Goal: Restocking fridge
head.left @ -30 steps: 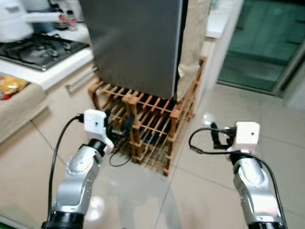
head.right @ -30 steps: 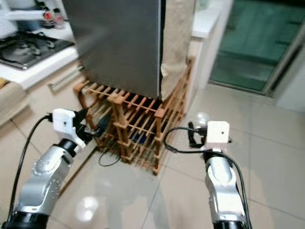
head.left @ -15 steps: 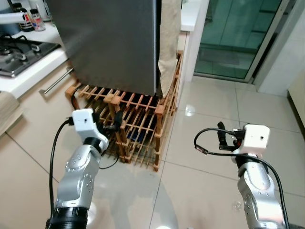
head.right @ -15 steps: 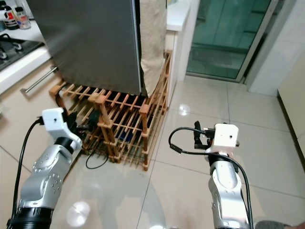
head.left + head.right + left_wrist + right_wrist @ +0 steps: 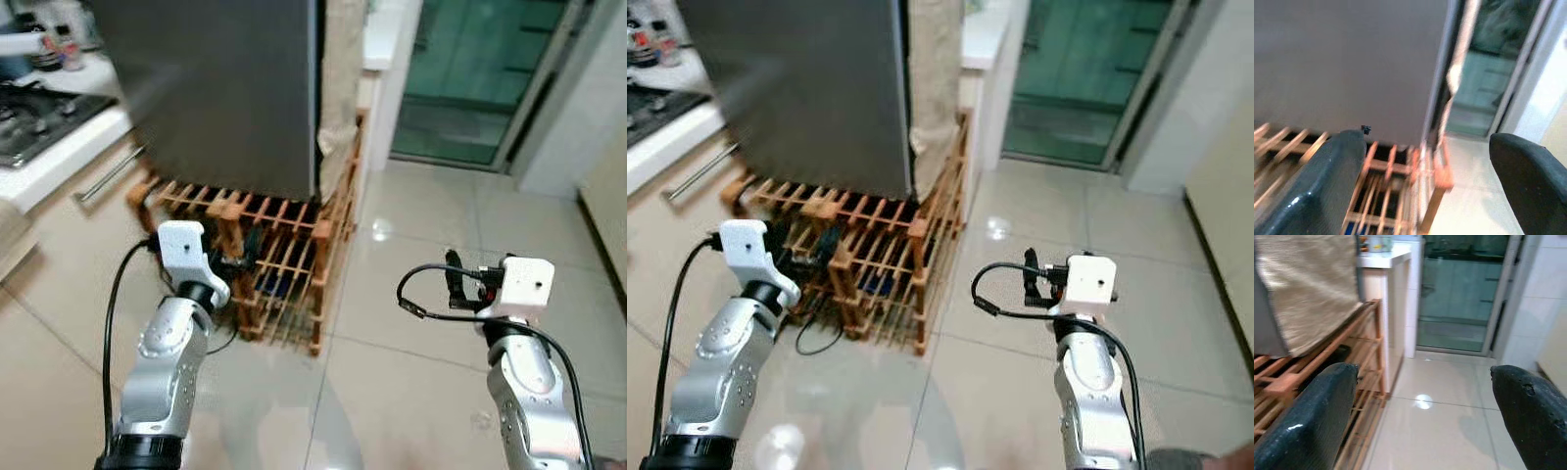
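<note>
While you steer toward fridge (image 5: 216,88), both grippers gape empty; left gripper (image 5: 245,262) near wooden rack (image 5: 284,269) — could snag slats.

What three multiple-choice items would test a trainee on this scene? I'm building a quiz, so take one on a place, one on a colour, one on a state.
1. Where does the fridge stand?
A. On a wooden rack
B. Straight on the tiles
C. On the counter

2. What colour is the cloth hanging at the fridge's side?
A. Red
B. Beige
C. Black

3. How do the two grippers stand?
A. Both shut on a bottle
B. Left open, right shut
C. Both open and empty

Answers:
1 A, the slatted wooden rack lies right under the grey fridge.
2 B, the cloth shows pale beige in the head and right wrist views.
3 C, the left gripper and right gripper each show two black fingers spread wide with nothing between them.
</note>
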